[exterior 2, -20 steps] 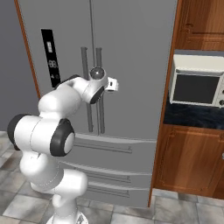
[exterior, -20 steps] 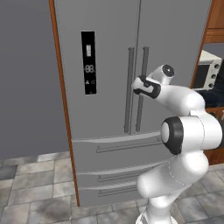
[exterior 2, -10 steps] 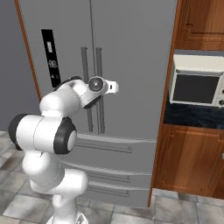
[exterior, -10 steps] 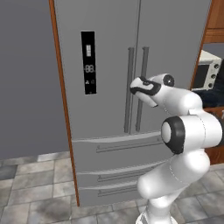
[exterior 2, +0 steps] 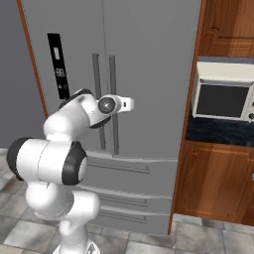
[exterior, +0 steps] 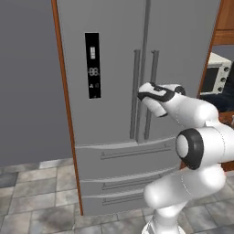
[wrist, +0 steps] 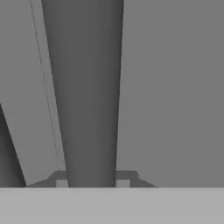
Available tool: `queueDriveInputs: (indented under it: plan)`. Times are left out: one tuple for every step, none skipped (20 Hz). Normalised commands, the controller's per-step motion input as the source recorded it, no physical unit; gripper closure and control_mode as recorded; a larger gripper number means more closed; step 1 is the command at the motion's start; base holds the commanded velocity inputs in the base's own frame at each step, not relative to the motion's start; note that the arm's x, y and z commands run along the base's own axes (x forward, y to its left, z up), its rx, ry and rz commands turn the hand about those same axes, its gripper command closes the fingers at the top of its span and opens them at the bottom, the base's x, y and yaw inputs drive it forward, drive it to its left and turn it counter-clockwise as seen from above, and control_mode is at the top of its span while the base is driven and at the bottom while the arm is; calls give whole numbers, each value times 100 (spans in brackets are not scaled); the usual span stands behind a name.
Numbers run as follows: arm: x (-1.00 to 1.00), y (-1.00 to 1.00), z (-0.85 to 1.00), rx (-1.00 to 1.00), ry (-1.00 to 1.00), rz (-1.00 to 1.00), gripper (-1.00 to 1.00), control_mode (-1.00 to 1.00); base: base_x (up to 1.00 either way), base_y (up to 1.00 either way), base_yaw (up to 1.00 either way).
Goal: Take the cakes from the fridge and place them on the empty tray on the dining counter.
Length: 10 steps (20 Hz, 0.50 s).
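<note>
Here the pincer [wrist: 91,181] is clamped narrow around a vertical bar handle [wrist: 85,87] of the fridge [exterior: 114,55], the bar running straight up between its two tips in the hand view. From the base views the hand sits at mid-height on the right door's handle [exterior: 151,91], just beside the seam between the two upper doors. That grip makes sense as the way in: the left door is shut and the right one has only just begun to open, so the cakes are hidden inside and cannot be reached until the door swings out further. A microwave [exterior 2: 223,96] sits in the wooden cabinet niche to the fridge's right
</note>
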Motion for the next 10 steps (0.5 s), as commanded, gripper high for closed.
queueDriveInputs:
  plan:
    - [-100,-28,0,0,5,-5,100,-100,0,0,0]
    - [-100,-32,0,0,8,-5,100,-100,0,0,0]
    - [-100,-38,0,0,8,-3,100,-100,0,0,0]
    - [-100,-51,0,0,5,-1,100,-100,0,0,0]
    - [-91,-61,0,0,4,-1,100,-100,0,0,0]
    - [-86,-71,0,0,9,-1,100,-100,0,0,0]
    - [-86,-75,0,0,9,-1,100,-100,0,0,0]
    - [-84,-81,0,0,10,0,100,-100,0,0,0]
    - [-77,-86,0,0,11,0,100,-100,0,0,0]
    - [-71,-91,0,0,13,0,100,-100,0,0,0]
